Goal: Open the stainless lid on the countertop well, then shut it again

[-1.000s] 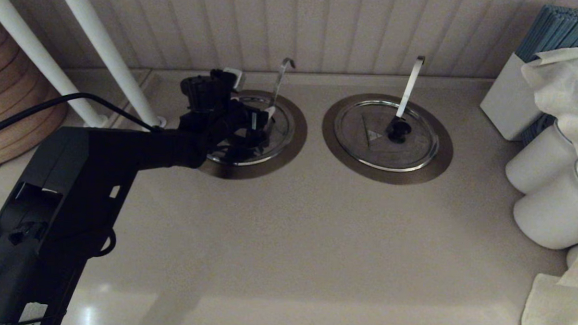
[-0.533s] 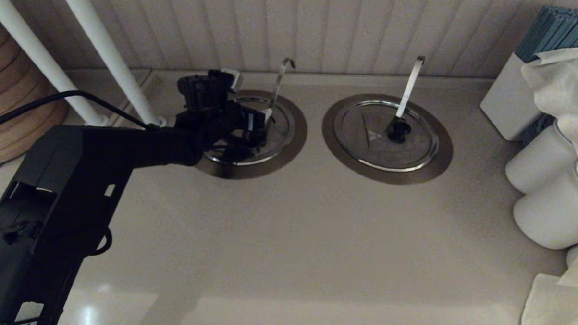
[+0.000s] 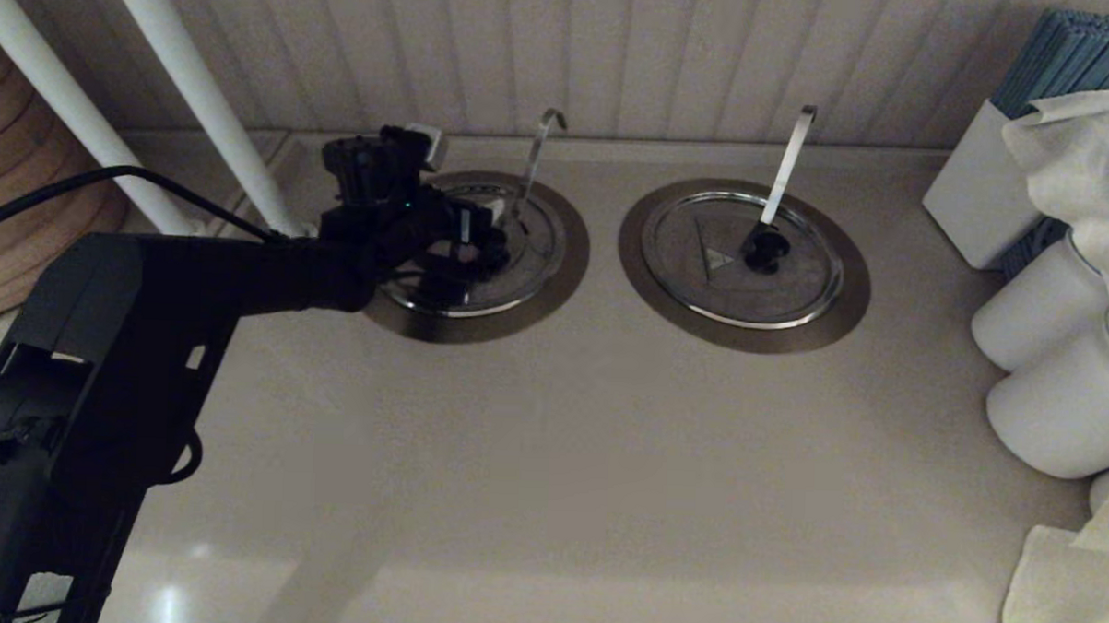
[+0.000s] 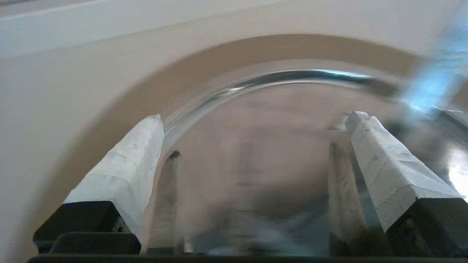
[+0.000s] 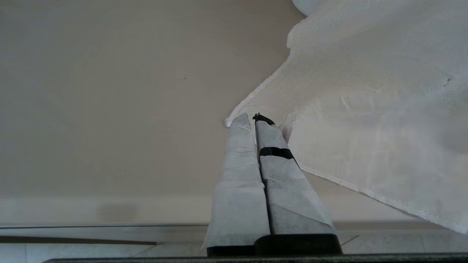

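The stainless lid [image 3: 540, 248] lies flat in the countertop well, inside the wide steel flange [image 3: 572, 261]. The slim hook-tipped handle [image 3: 534, 159] rises from its far edge. My left gripper [image 3: 480, 232] hovers low over the lid's left half and hides its black knob. In the left wrist view the left gripper [image 4: 255, 120] is open; its taped fingers [image 4: 128, 171] straddle bare lid surface [image 4: 256, 153] with nothing between them, the flange [image 4: 256, 47] beyond. My right gripper [image 5: 253, 118] is shut and empty over the counter, out of the head view.
The twin lid [image 3: 703, 275] with black knob [image 3: 765, 249] and broad white handle [image 3: 786, 163] sits to the right. White poles [image 3: 202, 106] stand left of the well. White canisters [image 3: 1041, 365], a white box [image 3: 969, 192] and a cloth [image 5: 365, 109] crowd the right edge.
My left arm has drawn back to the left and slightly away from me across the lid. The lid has stayed flat in the well.
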{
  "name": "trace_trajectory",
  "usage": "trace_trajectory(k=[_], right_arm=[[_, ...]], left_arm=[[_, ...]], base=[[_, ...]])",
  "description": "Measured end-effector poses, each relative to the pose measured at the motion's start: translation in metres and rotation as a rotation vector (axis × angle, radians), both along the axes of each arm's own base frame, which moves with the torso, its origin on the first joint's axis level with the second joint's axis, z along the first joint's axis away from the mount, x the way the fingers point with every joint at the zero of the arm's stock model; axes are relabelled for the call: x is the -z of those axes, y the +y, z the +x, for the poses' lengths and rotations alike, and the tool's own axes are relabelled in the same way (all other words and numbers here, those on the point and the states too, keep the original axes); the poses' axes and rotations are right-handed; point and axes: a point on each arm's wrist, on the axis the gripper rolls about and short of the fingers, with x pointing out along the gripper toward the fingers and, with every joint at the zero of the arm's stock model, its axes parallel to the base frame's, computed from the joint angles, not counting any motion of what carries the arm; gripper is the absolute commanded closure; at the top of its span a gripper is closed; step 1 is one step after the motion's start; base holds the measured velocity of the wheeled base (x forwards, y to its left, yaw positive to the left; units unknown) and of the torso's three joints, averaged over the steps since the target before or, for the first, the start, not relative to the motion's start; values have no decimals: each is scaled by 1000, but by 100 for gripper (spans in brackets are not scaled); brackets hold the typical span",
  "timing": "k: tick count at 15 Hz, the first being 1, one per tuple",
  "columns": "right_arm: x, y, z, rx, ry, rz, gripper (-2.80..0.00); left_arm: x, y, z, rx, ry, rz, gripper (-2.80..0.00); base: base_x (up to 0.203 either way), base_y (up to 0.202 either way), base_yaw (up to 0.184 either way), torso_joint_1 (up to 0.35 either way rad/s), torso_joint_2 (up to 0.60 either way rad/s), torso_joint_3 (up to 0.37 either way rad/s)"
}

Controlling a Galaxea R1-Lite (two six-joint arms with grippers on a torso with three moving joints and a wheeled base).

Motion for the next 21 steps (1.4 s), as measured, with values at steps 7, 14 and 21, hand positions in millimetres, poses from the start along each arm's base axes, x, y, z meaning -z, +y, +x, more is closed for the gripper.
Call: trace_trajectory(k=[7, 14, 21], right_arm=[[0, 0, 0, 0, 0, 0, 0], [0, 0, 0, 0, 0, -1, 0], [0, 0, 0, 0, 0, -1, 0]], left_arm=[[-67, 32, -27, 20, -54, -255, -280], [-117, 42, -67, 29, -30, -360, -280], [-133, 54, -137, -9, 188, -306, -280]], base=[[0, 0, 0, 0, 0, 0], [0, 0, 0, 0, 0, 0], [0, 0, 0, 0, 0, 0]])
